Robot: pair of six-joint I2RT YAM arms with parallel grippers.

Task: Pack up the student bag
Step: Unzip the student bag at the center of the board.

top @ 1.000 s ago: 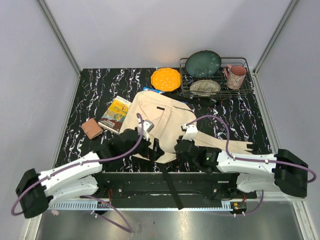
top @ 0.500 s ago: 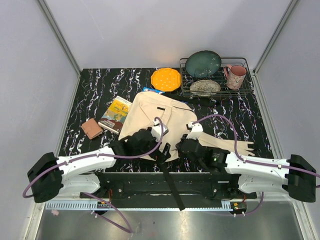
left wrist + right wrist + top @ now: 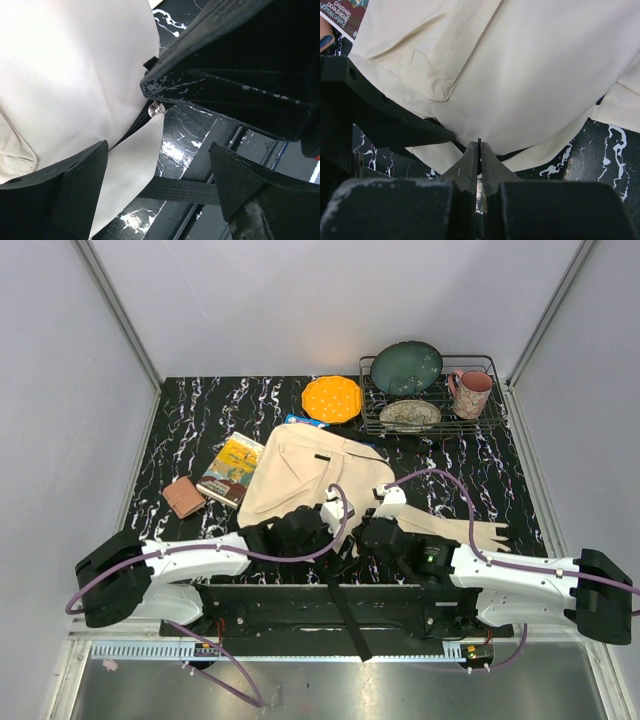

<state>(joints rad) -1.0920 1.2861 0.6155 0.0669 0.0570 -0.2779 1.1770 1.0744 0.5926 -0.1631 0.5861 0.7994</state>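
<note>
**Task item.** The student bag (image 3: 310,475), a large cream-beige backpack of close-woven fabric with stitched seams, lies flat at the centre of the black, white-veined marble-pattern table top (image 3: 200,420). Its near edge sits at 6 o'clock, close to the arm bases. The right wrist view shows a stitched patch pocket (image 3: 420,55) with a rounded corner on the bag's face.

**End effectors.**
- The right gripper (image 3: 479,150) is clamped at that near edge. Its black fingers meet on a small metal zipper pull (image 3: 156,107), with a thin dark tab visible between the tips.
- The left gripper (image 3: 159,147) stands spread wide and holds nothing. Its two black wedge-shaped fingers sit on either side of the bag's edge.
- A flat black webbing strap (image 3: 180,190) crosses between the left gripper's fingers.
- From above, the left gripper is just beside the right gripper, at its 9 o'clock.

**Surroundings.**
- A glossy yellow paperback book (image 3: 230,468) touches the bag at 9 o'clock, with a small brown rectangular block (image 3: 184,497) just beside it.
- An orange round plate (image 3: 332,398) lies near the bag at 12 o'clock.
- At 1 o'clock, a dark wire rack (image 3: 490,365) holds a dark green round plate (image 3: 406,367), a patterned bowl (image 3: 410,414) and a pink mug (image 3: 471,393).
</note>
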